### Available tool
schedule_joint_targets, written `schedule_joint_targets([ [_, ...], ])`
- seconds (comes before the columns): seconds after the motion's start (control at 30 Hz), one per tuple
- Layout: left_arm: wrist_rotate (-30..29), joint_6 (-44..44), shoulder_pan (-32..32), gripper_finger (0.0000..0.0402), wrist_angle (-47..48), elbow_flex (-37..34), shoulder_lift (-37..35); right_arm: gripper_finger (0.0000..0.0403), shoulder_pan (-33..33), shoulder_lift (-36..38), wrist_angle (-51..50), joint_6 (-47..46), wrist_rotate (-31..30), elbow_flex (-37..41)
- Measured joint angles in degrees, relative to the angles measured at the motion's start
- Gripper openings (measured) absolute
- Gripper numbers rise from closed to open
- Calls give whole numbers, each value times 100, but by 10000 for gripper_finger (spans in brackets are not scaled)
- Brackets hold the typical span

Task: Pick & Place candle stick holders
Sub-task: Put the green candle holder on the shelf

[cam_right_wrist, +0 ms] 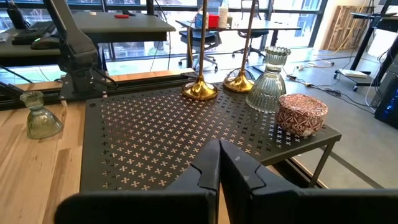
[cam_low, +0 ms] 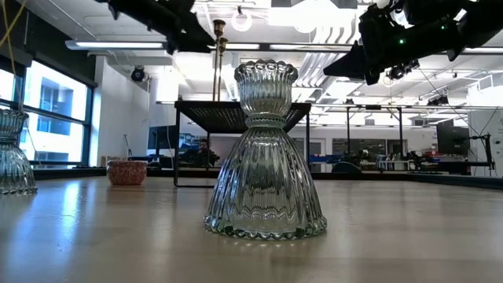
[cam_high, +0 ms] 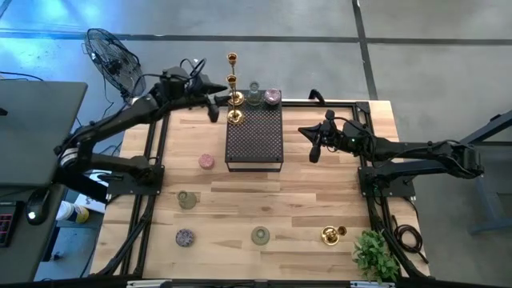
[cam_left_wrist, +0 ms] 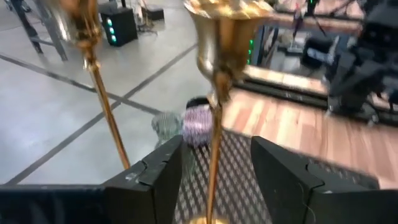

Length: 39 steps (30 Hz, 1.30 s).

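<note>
Between the parted left jaws, gold candlestick (cam_left_wrist: 214, 124) stem, untouched

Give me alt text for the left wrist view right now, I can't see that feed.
The left gripper has its two dark fingers open on either side of a tall gold candlestick's slim stem, above the dark perforated stand. A second gold candlestick stands nearby, and a clear glass holder and a pink patterned holder sit beyond.
</note>
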State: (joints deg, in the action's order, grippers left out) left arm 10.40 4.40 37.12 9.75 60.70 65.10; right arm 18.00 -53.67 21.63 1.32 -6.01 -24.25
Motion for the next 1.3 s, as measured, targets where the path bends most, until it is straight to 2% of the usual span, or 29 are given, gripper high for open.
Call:
schedule_joint_targets([
  [0.17,-114,81,-14,186,1239,1,-503,0,0,0,0,2,1,0],
  [0.27,-549,-6,-211,176,1886,-56,-780,0,0,0,-1,4,1,0],
  [0.47,-1233,-313,-1004,109,2571,-561,-1236,0,0,0,-9,11,19,0],
  [0.6,-1423,-834,-1559,52,2602,-1114,-1467,0,0,0,-10,20,20,0],
  [0.73,-1544,-1305,-2117,7,2130,-1850,-1656,0,0,0,-43,20,43,0],
  [0.9,-1624,-1501,-2800,10,918,-2779,-1792,0,0,2,-120,14,45,0],
  [0.97,-1626,-1523,-2974,11,713,-2966,-1790,0,-3,2,-122,-18,45,0],
  [1.2,-1264,-1468,-3561,11,798,-2993,-1747,0,-4,0,-125,-127,82,0],
  [1.3,-1249,-1369,-3955,11,1291,-2791,-1747,0,-4,1,-125,-129,84,0],
])
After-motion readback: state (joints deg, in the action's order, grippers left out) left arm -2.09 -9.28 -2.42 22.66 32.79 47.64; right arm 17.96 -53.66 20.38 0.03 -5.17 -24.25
